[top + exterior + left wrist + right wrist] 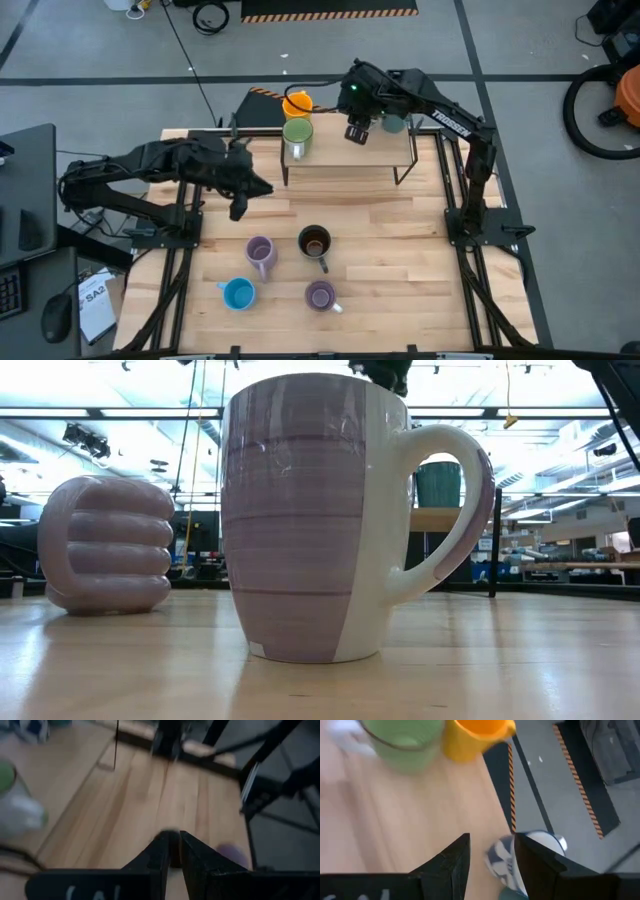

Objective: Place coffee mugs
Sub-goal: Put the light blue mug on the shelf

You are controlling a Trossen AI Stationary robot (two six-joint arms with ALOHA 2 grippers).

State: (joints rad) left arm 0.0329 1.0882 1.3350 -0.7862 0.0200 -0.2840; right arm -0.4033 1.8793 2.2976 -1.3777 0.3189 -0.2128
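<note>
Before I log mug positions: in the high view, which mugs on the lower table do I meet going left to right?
Blue mug → lilac mug → dark brown-black mug. The second lilac mug overlaps the dark one's span, so I leave it unplaced.

You're looking at a wooden table [400,250] that's carrying a raised shelf [345,160] along its far edge. A green mug [297,138] and an orange mug [297,103] are standing on that shelf. Lower down, two lilac mugs [261,254] [321,296], a blue mug [238,294] and a dark mug [315,243] are sitting on the tabletop.
</note>
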